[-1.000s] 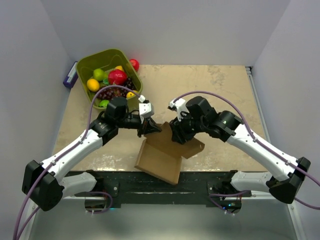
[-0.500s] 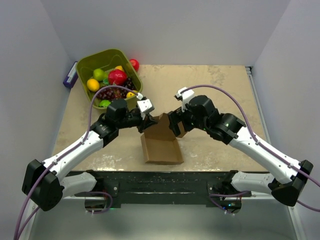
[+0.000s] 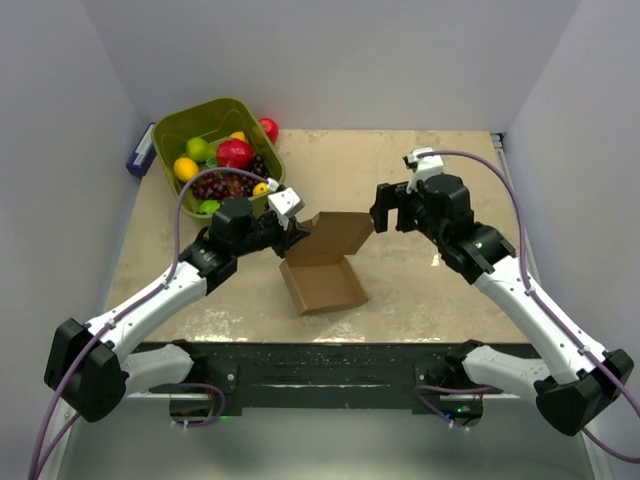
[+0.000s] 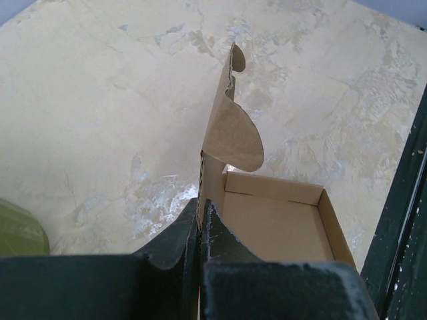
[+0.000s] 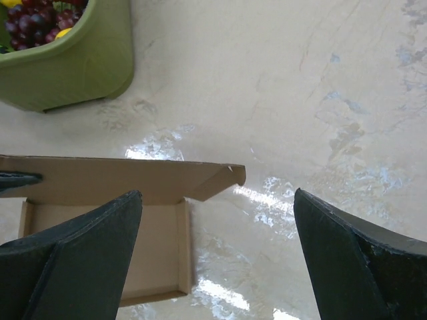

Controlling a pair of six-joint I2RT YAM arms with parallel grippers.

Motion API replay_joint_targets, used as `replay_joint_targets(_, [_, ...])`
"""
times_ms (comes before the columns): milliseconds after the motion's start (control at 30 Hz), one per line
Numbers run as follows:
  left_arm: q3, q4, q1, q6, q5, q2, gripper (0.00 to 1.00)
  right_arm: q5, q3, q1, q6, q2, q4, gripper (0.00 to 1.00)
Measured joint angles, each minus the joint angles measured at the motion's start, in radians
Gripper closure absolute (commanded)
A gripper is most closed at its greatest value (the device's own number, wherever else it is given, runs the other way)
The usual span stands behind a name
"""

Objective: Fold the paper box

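Your plain brown corrugated-cardboard paper box [image 3: 322, 283] sits on the pale, marbled beige table [image 3: 450, 170], close to the near edge and between the two arms. It is a shallow open tray with its four low walls up and its inside bare. Its flat brown lid [image 3: 340, 232] rises at a slant from the tray's far side. Your left gripper [image 3: 296, 233] is clamped on the box at the left rear corner. In the left wrist view its black fingers [image 4: 177, 237] press together on the thin upright cardboard, and a rounded flap [image 4: 237, 137] stands above them. Your right gripper [image 3: 390, 212] hangs just beside the right end of the lid with its jaws spread wide and nothing between them. In the right wrist view the lid's folded corner shows below the gap, clear of both fingers [image 5: 87, 247]. The olive-green plastic bin [image 3: 170, 128], piled with coloured fruit [image 3: 235, 153], stands at the far left of the table, behind your left arm.
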Motion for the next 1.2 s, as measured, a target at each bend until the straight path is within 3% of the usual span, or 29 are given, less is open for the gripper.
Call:
replay_joint_targets(400, [-0.019, 0.000, 0.003, -0.035, -0.099, -0.039, 1.00, -0.113, -0.167, -0.064, 0.050, -0.068, 0.078, 0.01])
replay_joint_targets(800, [-0.043, 0.005, 0.009, -0.050, -0.066, -0.053, 1.00, -0.225, -0.403, -0.108, 0.106, -0.195, 0.239, 0.02])
replay_joint_targets(933, [-0.063, 0.011, 0.011, -0.050, -0.055, -0.071, 1.00, -0.268, -0.515, -0.108, 0.133, -0.206, 0.335, 0.09])
replay_joint_targets(1200, [-0.093, 0.011, 0.015, -0.050, -0.023, -0.109, 1.00, -0.352, -0.690, -0.108, 0.153, -0.086, 0.597, 0.09])
